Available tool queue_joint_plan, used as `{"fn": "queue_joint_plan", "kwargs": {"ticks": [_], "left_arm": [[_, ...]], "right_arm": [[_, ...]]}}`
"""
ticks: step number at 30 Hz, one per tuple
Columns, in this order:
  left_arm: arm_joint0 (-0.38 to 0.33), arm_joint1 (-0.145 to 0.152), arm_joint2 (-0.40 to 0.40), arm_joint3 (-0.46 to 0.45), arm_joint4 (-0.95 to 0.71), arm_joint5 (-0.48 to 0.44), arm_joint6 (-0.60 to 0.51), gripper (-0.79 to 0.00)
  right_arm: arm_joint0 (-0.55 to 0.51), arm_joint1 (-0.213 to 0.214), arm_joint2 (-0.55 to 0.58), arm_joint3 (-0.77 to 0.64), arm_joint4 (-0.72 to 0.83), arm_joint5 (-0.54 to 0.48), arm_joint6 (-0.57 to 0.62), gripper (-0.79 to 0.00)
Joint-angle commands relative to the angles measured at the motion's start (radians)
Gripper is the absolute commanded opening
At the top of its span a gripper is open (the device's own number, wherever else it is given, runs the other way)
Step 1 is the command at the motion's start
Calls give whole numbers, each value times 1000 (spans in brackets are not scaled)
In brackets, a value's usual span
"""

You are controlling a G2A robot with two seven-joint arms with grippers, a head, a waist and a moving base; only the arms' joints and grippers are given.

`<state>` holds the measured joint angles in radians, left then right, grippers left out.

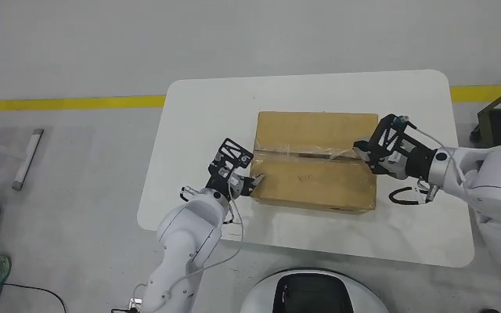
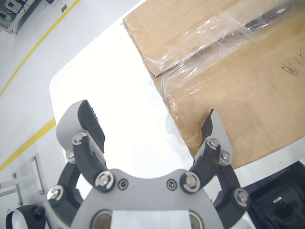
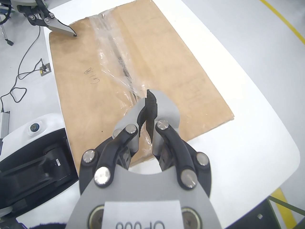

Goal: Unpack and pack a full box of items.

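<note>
A brown cardboard box (image 1: 315,160) lies in the middle of the white table (image 1: 203,109), its top seam covered with clear tape (image 3: 112,55). At the box's right end my right gripper (image 3: 147,103) is shut on a crumpled, lifted strand of that tape; it also appears in the top view (image 1: 362,152). At the box's left end my left gripper (image 2: 147,117) is open. One of its fingers (image 2: 210,125) rests on the box's top near the corner, and the other finger (image 2: 91,122) hangs over bare table. From the right wrist view, that resting finger (image 3: 64,28) touches the far corner.
The tape (image 2: 214,36) is wrinkled along the seam, and a dark gap shows beneath it. The table's rounded edges lie well away on both sides of the box. A grey bar (image 1: 27,156) lies on the floor to the left, and a dark frame (image 1: 489,117) stands at the right.
</note>
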<state>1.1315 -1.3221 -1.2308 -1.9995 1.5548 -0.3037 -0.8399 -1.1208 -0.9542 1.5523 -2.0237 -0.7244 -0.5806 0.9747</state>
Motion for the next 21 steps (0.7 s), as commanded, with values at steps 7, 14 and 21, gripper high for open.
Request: {"fn": "queue_joint_plan", "kwargs": {"ticks": [7,14,21], "left_arm": [[-6,0,5,7,3,8,0,0],[-10,1,-2,-7,-4,16,3,0],[-9,5,-22,-45,-9,1,5,0]], "right_arm": [[-10,14,28,-2,9,-22,24,-785],[-15,25,38,-4,15,-40,37,-785],[-16,33,23,4,3,-44,35,-785]]}}
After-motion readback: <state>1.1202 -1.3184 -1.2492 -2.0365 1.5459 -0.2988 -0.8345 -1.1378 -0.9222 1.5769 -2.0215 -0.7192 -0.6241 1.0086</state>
